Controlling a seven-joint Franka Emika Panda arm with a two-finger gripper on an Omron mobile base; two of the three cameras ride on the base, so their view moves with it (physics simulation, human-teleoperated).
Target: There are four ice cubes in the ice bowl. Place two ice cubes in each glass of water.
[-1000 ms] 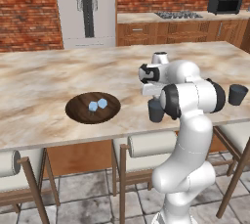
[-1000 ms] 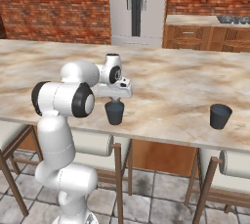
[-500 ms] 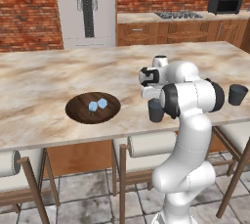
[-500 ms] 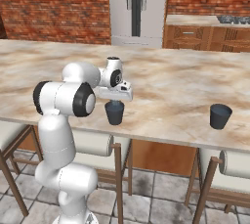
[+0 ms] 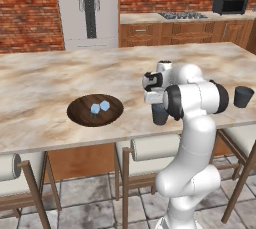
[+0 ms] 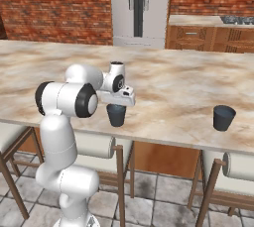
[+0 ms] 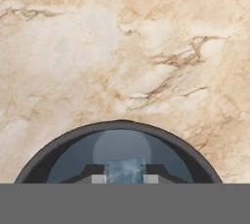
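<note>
1. Where the arm folds over the front edge of the marble counter (image 5: 60, 88), its gripper (image 7: 125, 178) hangs directly above the near glass of water (image 6: 116, 115).
2. Seen from the hand view, that glass's dark rim curves below the fingers (image 7: 97, 179), and a pale blue ice cube (image 7: 125, 170) sits pinched between the two tips, over the water.
3. From the left base view, the same glass (image 5: 160, 114) stands just beside the arm's forearm, partly hidden by it.
4. Over to the robot's left, well apart from that glass, the wooden ice bowl (image 5: 80, 115) rests on the counter with two ice cubes (image 5: 99, 107) lying close together near its middle.
5. Toward the robot's right, the second glass of water (image 6: 223, 117) stands alone near the counter's front edge, also visible from the left base view (image 5: 243, 96).
6. Against the back wall are a steel refrigerator (image 5: 87, 8), wood cabinets and a black microwave (image 5: 230, 4).
7. Padded stools (image 6: 238, 166) are tucked under the counter's front edge.
</note>
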